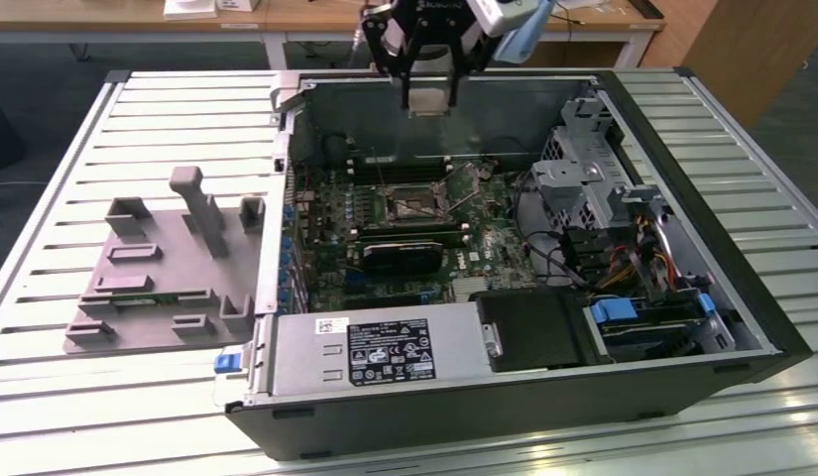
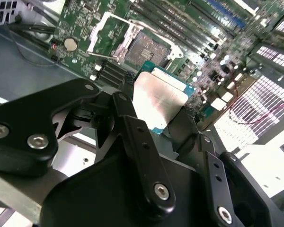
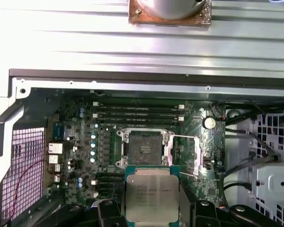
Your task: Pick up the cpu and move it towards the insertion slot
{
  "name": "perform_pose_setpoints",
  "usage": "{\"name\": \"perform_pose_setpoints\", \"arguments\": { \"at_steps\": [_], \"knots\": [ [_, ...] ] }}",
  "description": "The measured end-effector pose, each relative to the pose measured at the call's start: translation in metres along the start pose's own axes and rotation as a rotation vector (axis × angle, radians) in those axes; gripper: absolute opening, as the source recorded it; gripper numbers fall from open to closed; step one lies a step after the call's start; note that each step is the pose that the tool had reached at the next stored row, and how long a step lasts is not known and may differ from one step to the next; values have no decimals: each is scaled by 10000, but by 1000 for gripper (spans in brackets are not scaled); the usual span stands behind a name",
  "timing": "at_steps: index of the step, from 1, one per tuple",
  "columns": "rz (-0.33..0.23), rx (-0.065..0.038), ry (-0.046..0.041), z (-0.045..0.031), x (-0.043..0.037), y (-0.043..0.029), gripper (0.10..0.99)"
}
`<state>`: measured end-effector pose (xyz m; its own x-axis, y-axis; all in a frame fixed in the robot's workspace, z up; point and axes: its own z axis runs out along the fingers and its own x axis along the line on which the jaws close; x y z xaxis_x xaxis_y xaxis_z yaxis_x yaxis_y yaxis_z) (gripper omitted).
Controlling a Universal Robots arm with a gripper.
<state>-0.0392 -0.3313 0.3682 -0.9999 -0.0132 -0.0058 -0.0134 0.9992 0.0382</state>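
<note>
On the exterior view's left, a grey moulded holder tray point(image 1: 164, 278) is seen lying on the slatted metal desk point(image 1: 104, 387), beside the open black computer case point(image 1: 515, 416). Above the case's far edge, the black pincer point(image 1: 432, 99) is held closed on the flat silvery cpu with a thin green rim point(image 3: 151, 198), clamped by its edges. The cpu is kept raised above the green motherboard point(image 3: 80, 142), near the square metal-framed insertion slot point(image 3: 144, 147) with its dark centre.
</note>
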Motion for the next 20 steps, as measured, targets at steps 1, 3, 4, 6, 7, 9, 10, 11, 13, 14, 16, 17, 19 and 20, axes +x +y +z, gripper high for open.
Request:
{"name": "perform_pose_setpoints", "arguments": {
  "at_steps": [1,3,4,6,7,9,10,11,13,14,16,17,19,20],
  "knots": [
    [0,0,0,9,0,25,537],
    [0,1,1,23,-1,69,537],
    [0,1,0,32,-2,90,537],
    [-1,0,0,48,-3,128,537],
    [-1,2,1,56,-4,146,537],
    [0,2,1,73,-4,180,537],
    [0,0,0,83,-5,194,537],
    [0,0,0,92,-7,206,537],
    [0,0,0,107,-11,226,537],
    [-1,0,0,111,-13,231,537],
    [-2,0,0,112,-18,231,537],
    [-1,1,1,112,-19,232,537],
    [-1,1,1,112,-21,232,537],
    [-1,1,0,113,-21,232,537]
  ]
}}
